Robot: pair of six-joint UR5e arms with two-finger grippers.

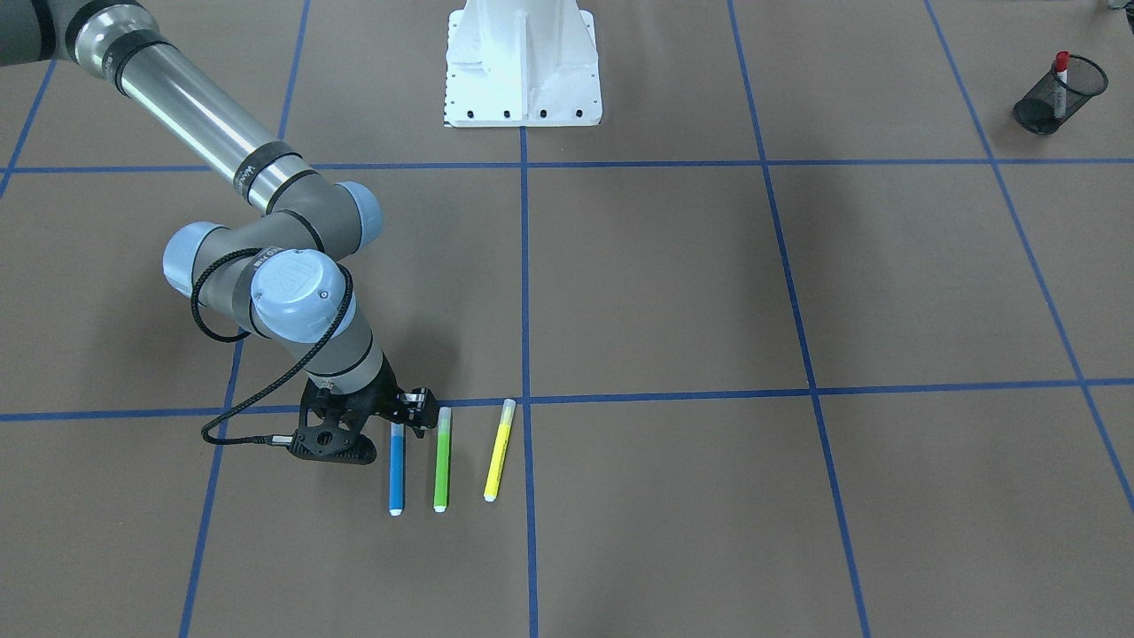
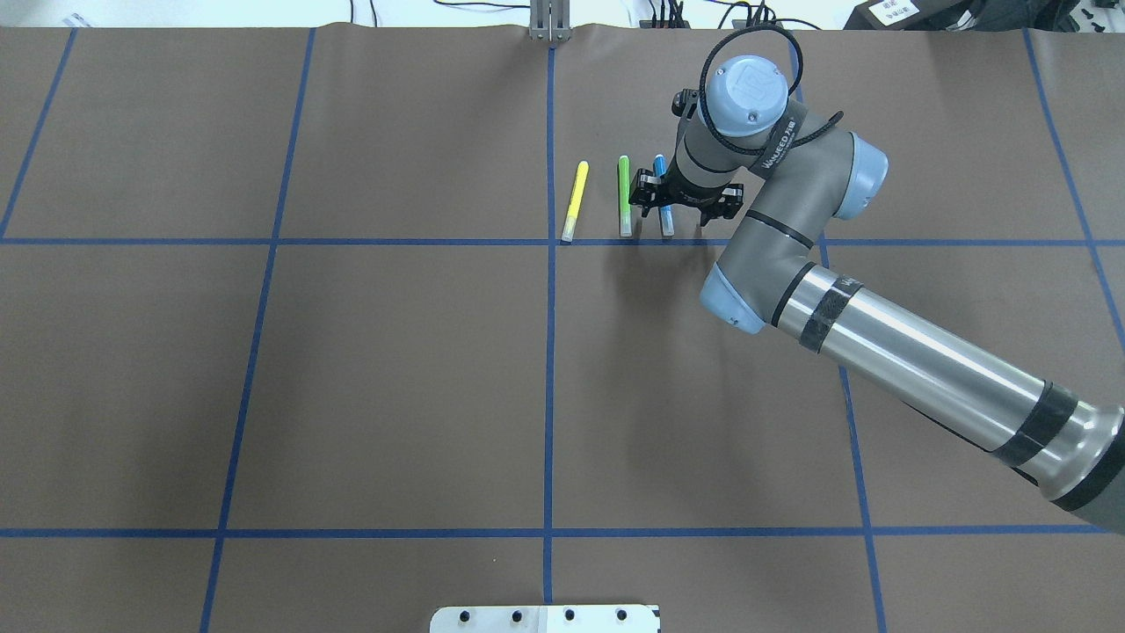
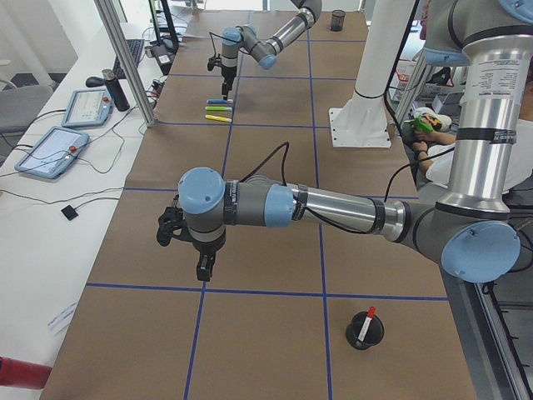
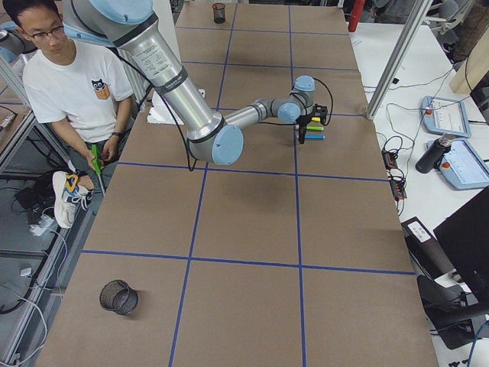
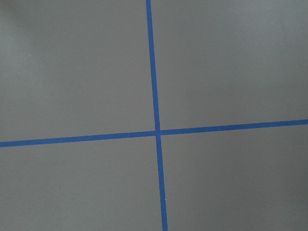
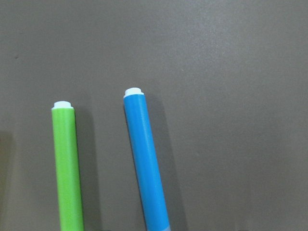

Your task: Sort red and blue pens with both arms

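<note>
the blue pen (image 1: pixel 396 470) lies flat on the brown table (image 2: pixel 395 378) with its capped end at a blue tape line (image 2: pixel 264 241). it is the first of three markers in a row: the green marker (image 1: pixel 441 465) just beside it, then the yellow marker (image 1: pixel 498 456), slightly slanted. the right gripper (image 2: pixel 687 207) is down over the blue pen's capped end and hides part of it. in the overhead view its two black fingers (image 2: pixel 647 189) look spread, one on either side of the barrel, though i cannot tell whether they touch it. the right wrist view shows the white ends of the blue and green markers, apart. the red pen (image 1: pixel 1061 71) stands tilted in a black mesh cup (image 1: pixel 1041 106) at the table's end on the robot's left. the left gripper (image 3: pixel 204 268) hangs above bare table, well apart from that cup; whether its jaws are apart or together cannot be told. a second mesh cup (image 4: pixel 118 297) sits at the opposite end. a white pedestal (image 1: pixel 523 71) stands at the table's edge, and a person (image 4: pixel 72 88) in a white shirt sits beside it.
</note>
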